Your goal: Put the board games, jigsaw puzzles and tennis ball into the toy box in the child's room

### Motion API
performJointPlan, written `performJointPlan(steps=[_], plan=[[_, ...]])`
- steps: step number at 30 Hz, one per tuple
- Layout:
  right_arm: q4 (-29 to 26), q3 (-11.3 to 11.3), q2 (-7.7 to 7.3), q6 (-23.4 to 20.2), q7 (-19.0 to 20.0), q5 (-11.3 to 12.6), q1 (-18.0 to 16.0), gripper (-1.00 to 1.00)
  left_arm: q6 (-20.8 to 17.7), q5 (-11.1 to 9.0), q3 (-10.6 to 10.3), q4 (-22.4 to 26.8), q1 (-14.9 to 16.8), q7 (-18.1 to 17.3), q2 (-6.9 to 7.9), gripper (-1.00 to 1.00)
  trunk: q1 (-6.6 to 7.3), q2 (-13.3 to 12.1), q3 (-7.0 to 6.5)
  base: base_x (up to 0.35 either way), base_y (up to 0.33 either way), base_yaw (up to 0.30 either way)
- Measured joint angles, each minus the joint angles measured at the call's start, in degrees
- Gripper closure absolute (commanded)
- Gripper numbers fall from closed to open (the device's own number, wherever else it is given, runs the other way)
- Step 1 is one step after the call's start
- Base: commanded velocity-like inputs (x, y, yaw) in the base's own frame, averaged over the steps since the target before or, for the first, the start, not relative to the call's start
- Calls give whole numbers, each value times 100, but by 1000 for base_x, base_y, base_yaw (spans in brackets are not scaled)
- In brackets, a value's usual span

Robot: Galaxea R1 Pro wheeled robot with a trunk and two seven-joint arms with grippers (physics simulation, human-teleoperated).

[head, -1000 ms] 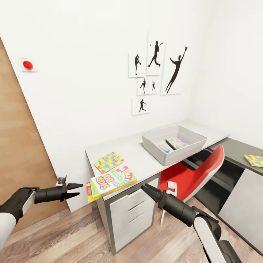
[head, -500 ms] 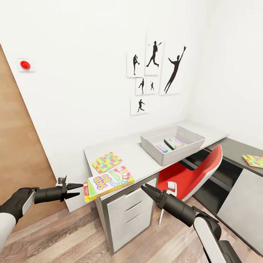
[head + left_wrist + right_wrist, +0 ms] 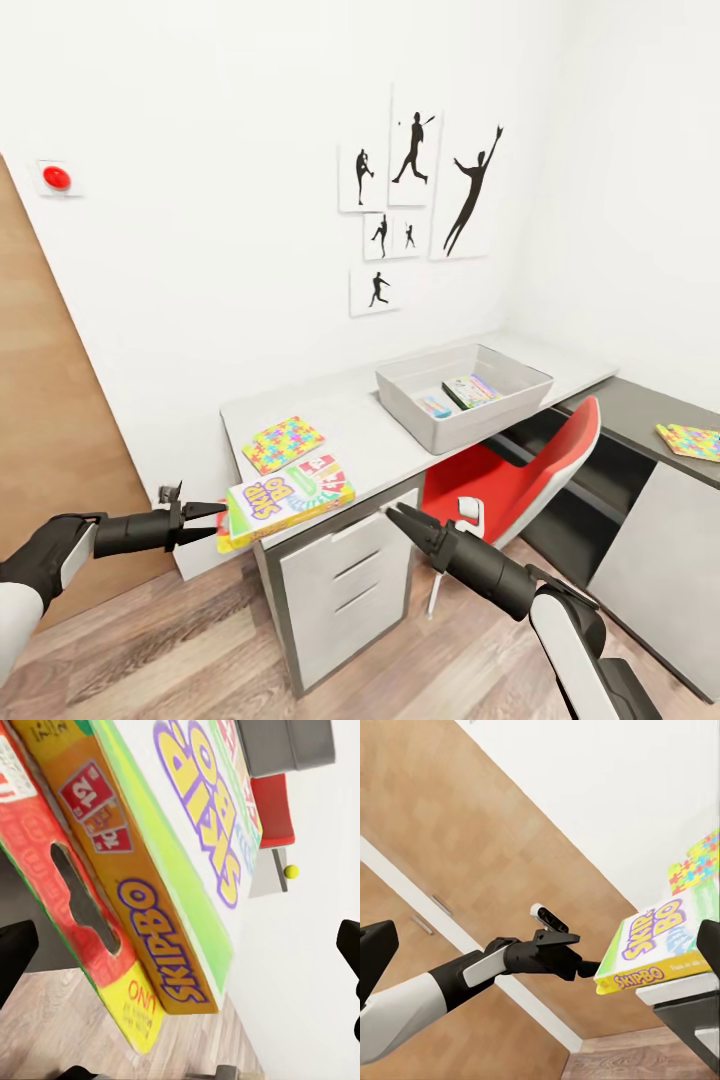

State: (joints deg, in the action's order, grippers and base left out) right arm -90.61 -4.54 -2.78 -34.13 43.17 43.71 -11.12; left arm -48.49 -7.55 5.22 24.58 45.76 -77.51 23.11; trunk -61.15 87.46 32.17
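Observation:
The yellow-green Skip-Bo board game [image 3: 290, 495] lies on the table [image 3: 380, 425] at its near left corner, overhanging the edge. My left gripper [image 3: 212, 519] is open, its fingertips level with the game's overhanging end [image 3: 112, 907]. My right gripper [image 3: 403, 518] is open, below the table's front edge beside the drawers. One jigsaw puzzle [image 3: 283, 443] lies just behind the game. The grey toy box [image 3: 400, 395] holds two flat games [image 3: 470, 388]. Another jigsaw puzzle [image 3: 690, 440] lies on the dark side desk. A small yellow-green ball [image 3: 291, 871] shows far beyond the chair.
A red chair [image 3: 530, 455] is pushed under the table to the right of the white drawers [image 3: 340, 585]. A wooden door [image 3: 40, 420] stands at the left. Black silhouette pictures [image 3: 415, 190] hang on the white wall. Wood-plank floor lies below.
The whole view has shifted, so the table and game sit further left in the picture. The gap between my left fingertips and the game's overhanging end has closed. Both grippers stay open.

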Motion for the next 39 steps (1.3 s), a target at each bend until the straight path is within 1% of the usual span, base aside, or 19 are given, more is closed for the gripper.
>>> performJointPlan(steps=[23,39], plan=[[1,2,0,0,1,0,0,-100,1,7,4,-2,0,-8,8,-100,0,0,0,0,-17,0],[1,2,0,0,1,-6,0,-100,2,8,2,-6,0,-15,9,-100,0,0,0,35,-35,0]])
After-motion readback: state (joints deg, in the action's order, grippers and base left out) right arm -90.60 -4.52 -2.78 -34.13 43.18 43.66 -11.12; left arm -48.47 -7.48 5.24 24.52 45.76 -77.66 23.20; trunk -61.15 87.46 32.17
